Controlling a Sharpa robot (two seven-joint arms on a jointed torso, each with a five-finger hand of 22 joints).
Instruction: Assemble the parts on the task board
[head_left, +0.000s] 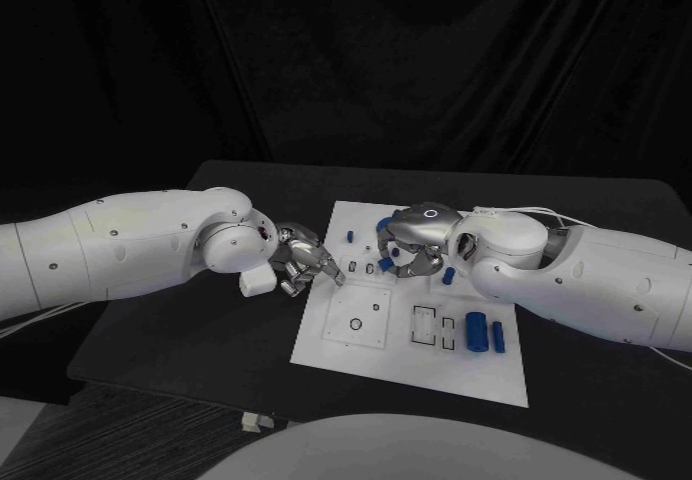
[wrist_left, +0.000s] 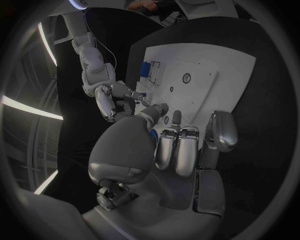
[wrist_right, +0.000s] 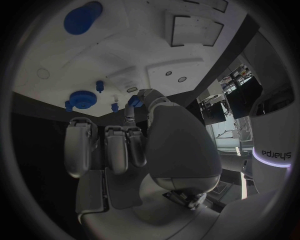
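The white task board (head_left: 411, 355) lies in the middle of the black table (head_left: 188, 340), a little right of the frame's centre in the head view, its long side running from the upper middle down toward the lower right. Two blue parts (head_left: 486, 332) lie side by side near its right edge, just right of a row of rectangular outlined recesses (head_left: 428, 324), and a ring-shaped mark (head_left: 355, 324) sits in a raised square toward the board's left side. Further up the board, a small blue peg (head_left: 351, 237) stands near the left edge, and more blue pieces peek out around the right hand (head_left: 408, 243), which hovers over the board's upper part with its fingers curled downward; in the right wrist view a small blue part (wrist_right: 134, 101) sits at its thumb tip and a fingertip, though I cannot tell for sure whether it is pinched or only touched. That same view shows a round blue disc part (wrist_right: 82, 98) with small blue pegs beside it and another larger blue part (wrist_right: 82, 18) toward the upper left of the circle. The left hand (head_left: 303, 262) reaches in from the left of the frame and hovers above the board's left edge, fingers bent and close together over the white surface; I cannot tell if they hold anything.
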